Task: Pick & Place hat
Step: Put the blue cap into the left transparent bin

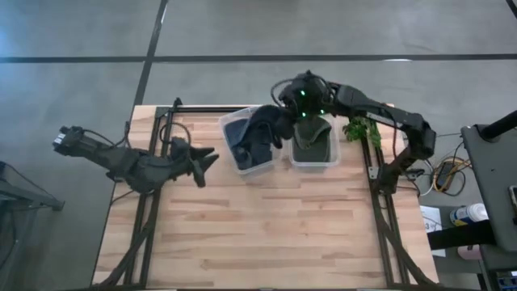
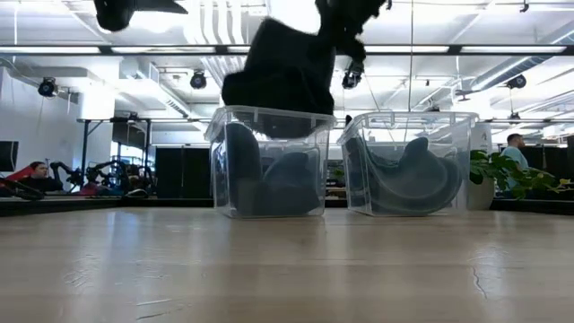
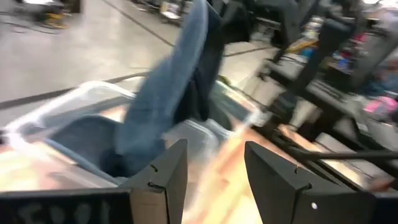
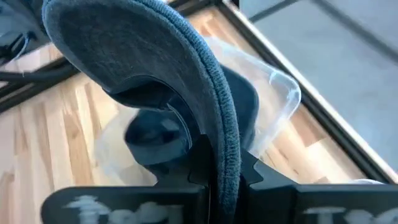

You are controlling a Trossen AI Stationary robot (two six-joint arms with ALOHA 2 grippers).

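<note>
Your dark cap (image 1: 262, 133) hangs over the left clear bin (image 1: 233, 158).
Your right gripper (image 4: 217, 171) pinches its brim; another cap sits in the right bin (image 1: 333, 155). Your left gripper (image 1: 212, 157) moves nearby, fingers apart.

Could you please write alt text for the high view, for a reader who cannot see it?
The right gripper holds a dark hat above the left of two clear bins at the wooden table's far edge. The left gripper moves, part open, over the table, left of the bins.
</note>
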